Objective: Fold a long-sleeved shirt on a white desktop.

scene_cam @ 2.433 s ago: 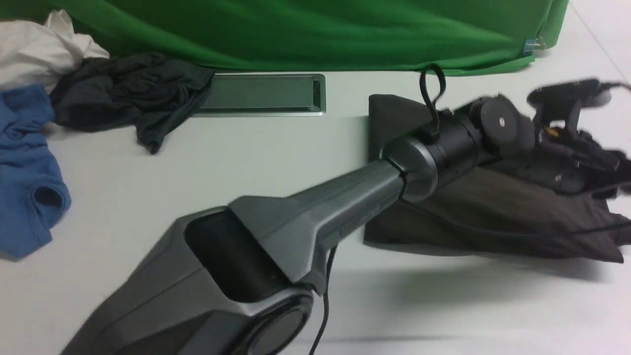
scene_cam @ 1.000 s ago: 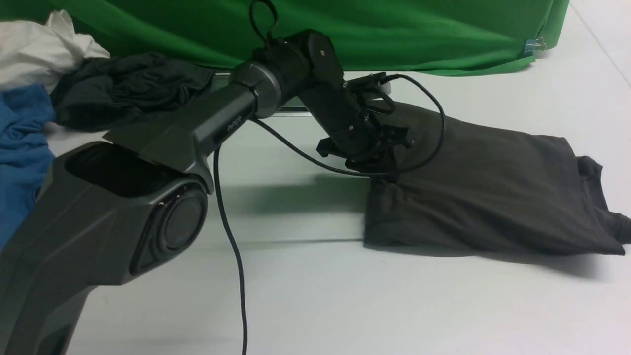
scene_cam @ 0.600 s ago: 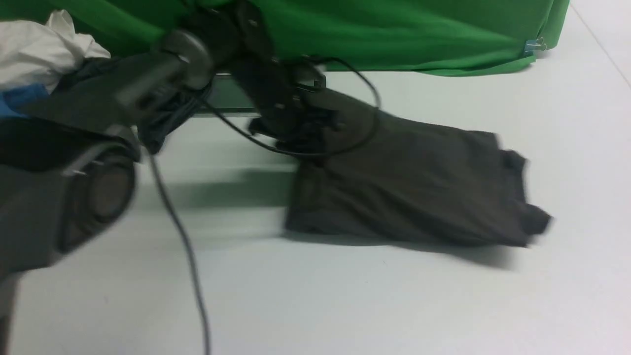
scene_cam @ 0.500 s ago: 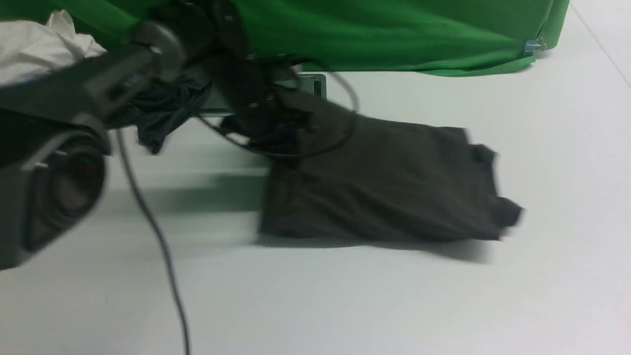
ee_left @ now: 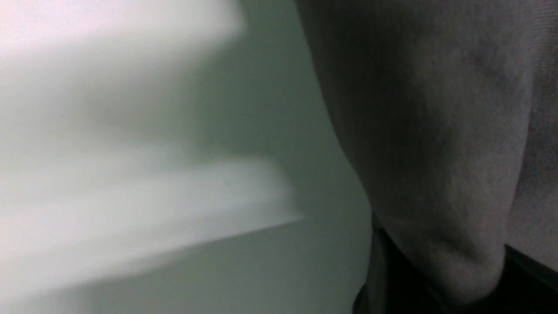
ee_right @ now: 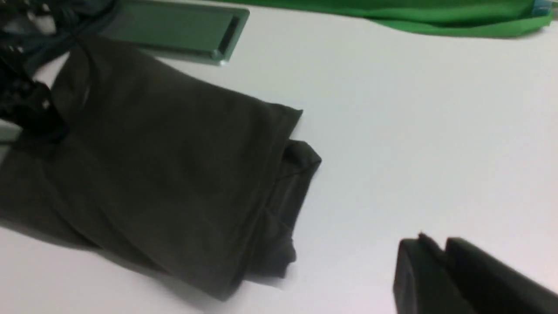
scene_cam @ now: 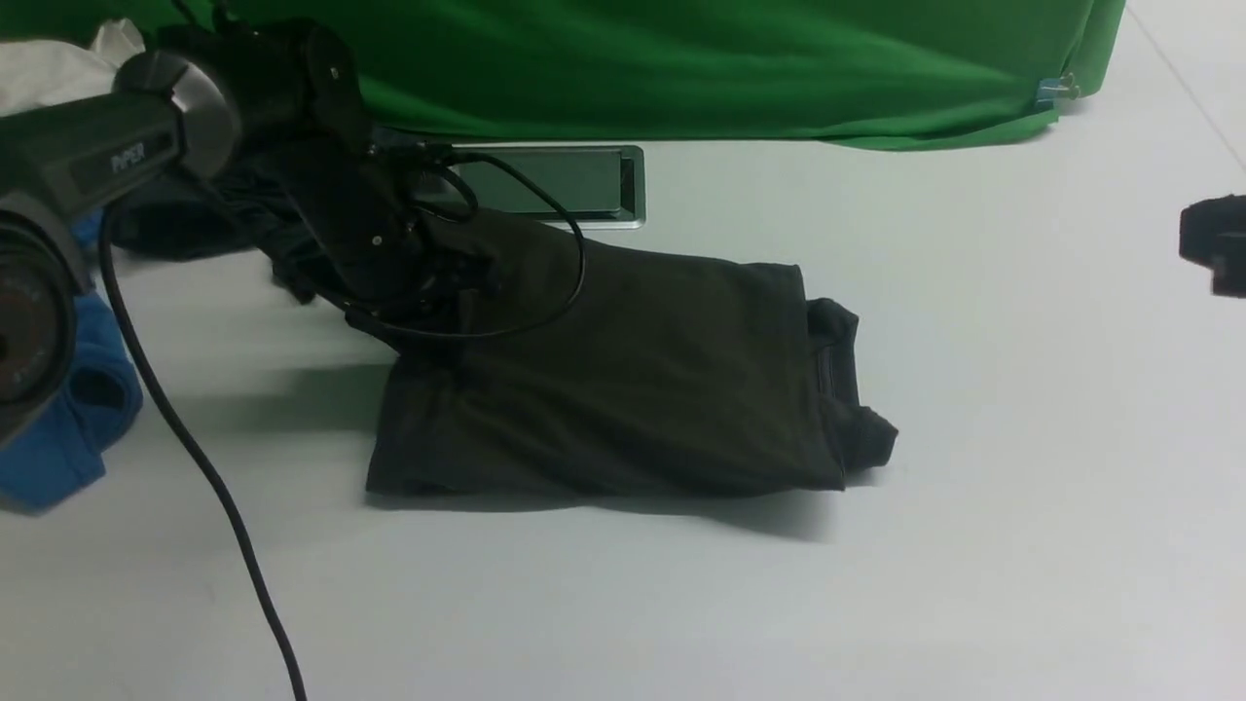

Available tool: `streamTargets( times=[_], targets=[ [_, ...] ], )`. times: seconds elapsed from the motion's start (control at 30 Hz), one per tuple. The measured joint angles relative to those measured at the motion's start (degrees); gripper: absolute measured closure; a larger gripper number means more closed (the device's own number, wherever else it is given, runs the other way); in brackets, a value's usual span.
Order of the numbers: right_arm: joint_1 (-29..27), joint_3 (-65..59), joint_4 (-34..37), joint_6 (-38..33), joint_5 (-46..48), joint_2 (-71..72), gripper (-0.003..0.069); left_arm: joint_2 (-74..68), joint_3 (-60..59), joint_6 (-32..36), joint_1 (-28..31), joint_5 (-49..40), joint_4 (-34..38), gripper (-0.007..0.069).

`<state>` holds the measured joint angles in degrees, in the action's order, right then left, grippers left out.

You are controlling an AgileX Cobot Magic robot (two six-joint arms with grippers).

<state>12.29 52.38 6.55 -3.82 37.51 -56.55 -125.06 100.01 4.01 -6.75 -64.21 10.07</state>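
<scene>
Shirt [scene_cam: 623, 380] folded into a compact dark brown-grey rectangle, lying flat on the white desktop [scene_cam: 973, 545]. Taking the grey cable slot [scene_cam: 545, 185] as landmark: the bundle sits just on the robot's side of the slot, its far corner nearest the left arm reaching almost to the slot's front edge. The long axis runs across the desktop, roughly parallel to the slot's long side, slanting slightly toward the robot on its right end. The collar and loose folded layers [scene_cam: 842, 380] point to the robot's right, away from the slot; the straight folded edge faces the left.

Left gripper [scene_cam: 428, 292] is at the middle of the shirt's left edge, just in front of the slot; its fingers are hidden against dark cloth, and the left wrist view shows only blurred fabric [ee_left: 436, 131] and bare desktop close up, so whether it grips cannot be told.

Right gripper [ee_right: 440, 261] hovers over bare desktop, well apart from the shirt and far to the right of the slot, its jaws pressed together on nothing.

A green cloth [scene_cam: 681, 68] lies behind the slot; blue [scene_cam: 68, 419] and black garments [scene_cam: 175, 224] lie left of it.
</scene>
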Motion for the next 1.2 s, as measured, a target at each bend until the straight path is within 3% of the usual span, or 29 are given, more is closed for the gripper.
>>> streamTargets(
  times=[0.1, 0.13, 0.17, 0.27, 0.47, 0.63, 0.9, 1.03, 1.1, 1.13, 1.17, 1.2],
  targets=[
    [0.0, -1.6, -0.4, -5.8, -3.3, -0.7, 0.0641, 0.6, 0.0, -6.7, -0.7, 0.3, -4.2, 0.0214],
    [0.0, -1.8, -0.4, -6.0, -3.7, -0.7, 0.0641, 0.6, 0.0, -6.7, -0.7, 0.3, -4.2, 0.0214],
    [0.0, -3.2, -0.4, -7.0, -5.4, -0.6, 0.0642, 0.7, 0.0, -8.8, -1.1, 0.1, -6.0, 0.0127],
    [0.0, -7.9, -0.4, -7.8, -8.7, 1.1, 0.0641, 1.6, -0.1, -9.6, -1.6, -1.0, -6.7, -0.0008],
    [0.0, -22.7, -0.5, -9.0, -19.6, 10.0, 0.0636, 8.9, -0.8, -4.7, -1.8, -4.9, -1.3, -0.0068],
    [0.0, -31.7, -0.5, -8.1, -29.6, 18.9, 0.0627, 20.7, -5.0, -4.5, -1.8, -5.2, -0.2, -0.0069],
    [0.0, -33.5, -0.5, -7.3, -40.6, 28.8, 0.0618, 39.9, -17.3, -4.0, -1.8, -5.3, 4.5, -0.0036],
    [0.7, -33.5, -0.5, -7.3, -42.1, 30.1, 0.0613, 52.4, -28.5, -2.4, -1.8, -5.3, 6.6, 0.0074],
    [1.7, -33.5, -0.5, -7.3, -42.2, 30.1, 0.0610, 59.5, -34.5, -2.1, -1.8, -4.8, 6.7, 0.0174],
    [1.8, -33.5, -0.5, -7.3, -42.2, 30.1, 0.0610, 60.2, -35.1, -2.1, -1.8, -4.8, 6.7, 0.0174],
    [2.3, -33.6, -0.5, -7.3, -42.2, 30.1, 0.0608, 65.5, -40.3, -1.9, -1.8, -3.8, 6.7, 0.0278],
    [2.4, -33.6, -0.5, -7.3, -42.2, 30.1, 0.0608, 66.9, -40.9, -1.8, -1.8, -3.7, 6.7, 0.0290]
  ],
)
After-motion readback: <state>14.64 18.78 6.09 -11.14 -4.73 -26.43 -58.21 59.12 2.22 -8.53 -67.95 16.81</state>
